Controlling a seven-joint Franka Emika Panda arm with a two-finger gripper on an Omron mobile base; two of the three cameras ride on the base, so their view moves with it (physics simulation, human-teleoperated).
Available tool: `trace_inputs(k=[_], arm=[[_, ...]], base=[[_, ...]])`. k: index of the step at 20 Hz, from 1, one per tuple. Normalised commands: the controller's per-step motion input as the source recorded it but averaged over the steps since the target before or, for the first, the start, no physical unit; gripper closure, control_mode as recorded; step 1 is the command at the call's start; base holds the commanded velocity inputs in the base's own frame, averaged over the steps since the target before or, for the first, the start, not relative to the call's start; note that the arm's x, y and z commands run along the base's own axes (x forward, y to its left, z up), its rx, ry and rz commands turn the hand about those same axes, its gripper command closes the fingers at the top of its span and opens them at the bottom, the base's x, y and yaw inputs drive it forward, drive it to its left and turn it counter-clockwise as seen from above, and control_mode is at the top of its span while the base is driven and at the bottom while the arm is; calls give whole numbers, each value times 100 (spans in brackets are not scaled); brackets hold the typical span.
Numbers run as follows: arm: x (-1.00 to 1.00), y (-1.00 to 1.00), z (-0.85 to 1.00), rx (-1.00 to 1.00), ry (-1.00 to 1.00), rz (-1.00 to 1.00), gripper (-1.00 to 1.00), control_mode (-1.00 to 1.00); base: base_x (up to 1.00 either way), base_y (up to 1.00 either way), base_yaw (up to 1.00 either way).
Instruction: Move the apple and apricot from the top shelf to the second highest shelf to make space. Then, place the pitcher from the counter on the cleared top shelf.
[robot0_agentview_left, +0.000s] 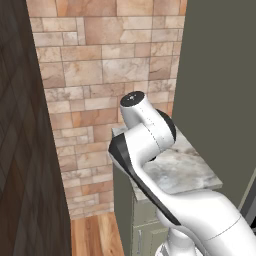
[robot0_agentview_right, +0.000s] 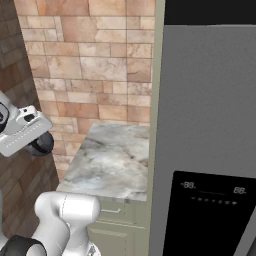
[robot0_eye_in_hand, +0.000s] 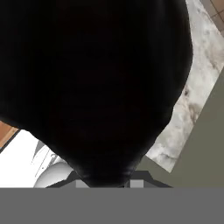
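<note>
On the left your gripper (robot0_eye_in_hand: 107, 181) is clamped on the pitcher (robot0_eye_in_hand: 96, 83), a dark bulk held up close. Rightward lie the counter (robot0_agentview_right: 107, 165) and the closed fridge (robot0_agentview_right: 210, 125). Keep the pitcher upright, swinging slowly.

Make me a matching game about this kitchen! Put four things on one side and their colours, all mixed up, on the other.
Things:
1. counter
2. wall
3. floor
4. pitcher

Colours:
A. tan and orange stone tiles
B. very dark, almost black
C. grey-white marbled
D. orange-brown wood

Right pairs: 1-C, 2-A, 3-D, 4-B
</note>
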Motion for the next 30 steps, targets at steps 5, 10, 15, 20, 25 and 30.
trace_inputs(k=[5,10,15,20,25,30], arm=[[-1,2,43,0,-21,-43,100,-100],[-4,-8,16,1,-23,-39,100,-100],[0,0,0,17,-31,-35,100,-100],[0,-1,0,27,-35,-25,100,-100],[-35,-25,10,19,-22,3,100,-100],[-76,-10,11,1,-1,20,100,-100]], base=[[0,0,0],[0,0,0],[0,0,0],[0,0,0],[0,0,0],[0,0,0]])
